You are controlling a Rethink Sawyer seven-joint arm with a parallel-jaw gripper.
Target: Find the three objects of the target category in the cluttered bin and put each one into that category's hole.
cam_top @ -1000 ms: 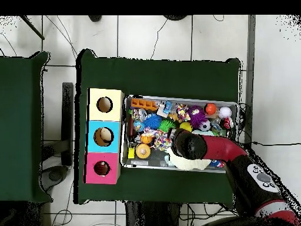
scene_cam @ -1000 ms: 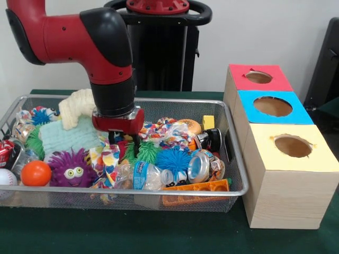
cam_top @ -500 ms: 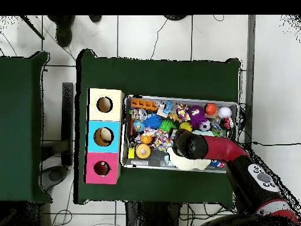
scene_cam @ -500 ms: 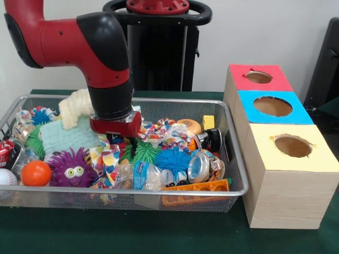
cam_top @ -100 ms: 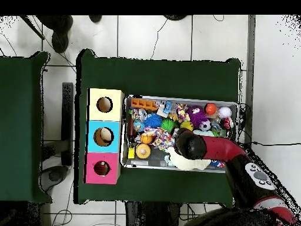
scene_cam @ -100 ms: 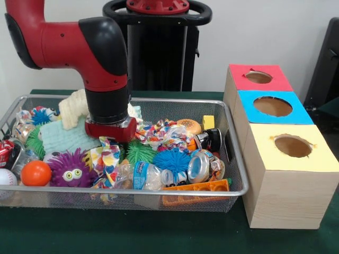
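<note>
Where the gripper (scene_cam @ -100 ms: 111,138) sinks into bin (scene_cam @ -100 ms: 175,103) clutter, finger state unclear, beside purple fuzzy toy (scene_cam @ -100 ms: 71,168).

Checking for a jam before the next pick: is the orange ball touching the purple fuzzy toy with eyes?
Touching. In the front view the orange ball sits pressed against the purple fuzzy toy, its spikes overlapping the ball's edge, no gap.

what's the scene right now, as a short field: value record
arm: red and black, wrist low over the bin's left half
gripper: fingers hidden, state unclear
bin: wire mesh, full of toys
near front-left: orange ball, purple fuzzy toy
boxes: red, blue, yellow, one hole each, beside the bin
</note>
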